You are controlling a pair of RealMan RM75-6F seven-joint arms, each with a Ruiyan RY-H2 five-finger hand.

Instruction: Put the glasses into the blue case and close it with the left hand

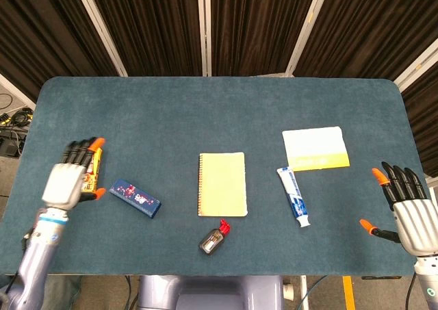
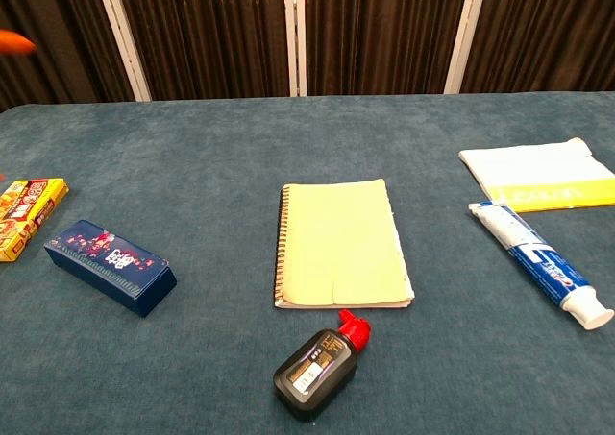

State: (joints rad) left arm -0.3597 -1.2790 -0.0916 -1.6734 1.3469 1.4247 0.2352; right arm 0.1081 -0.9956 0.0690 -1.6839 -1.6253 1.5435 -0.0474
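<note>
At the far left our left robot hand [image 1: 70, 180] hovers with spread fingers, holding nothing. Just to its right the case [image 1: 135, 198] lies closed on the counter [image 1: 219, 111]. It looks stiff, light and smooth; we would grip its long sides. Our right robot hand [image 1: 409, 214] is also spread and empty.

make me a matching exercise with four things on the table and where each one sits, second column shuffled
Things:
1. blue case
2. yellow notebook
3. toothpaste tube
4. black bottle with red cap

Places:
A. centre of the table
B. near the front edge, just in front of the notebook
C. left part of the table, lying shut beside the yellow packet
D. right part of the table, in front of the white and yellow folded cloth

Pairs: 1-C, 2-A, 3-D, 4-B
</note>
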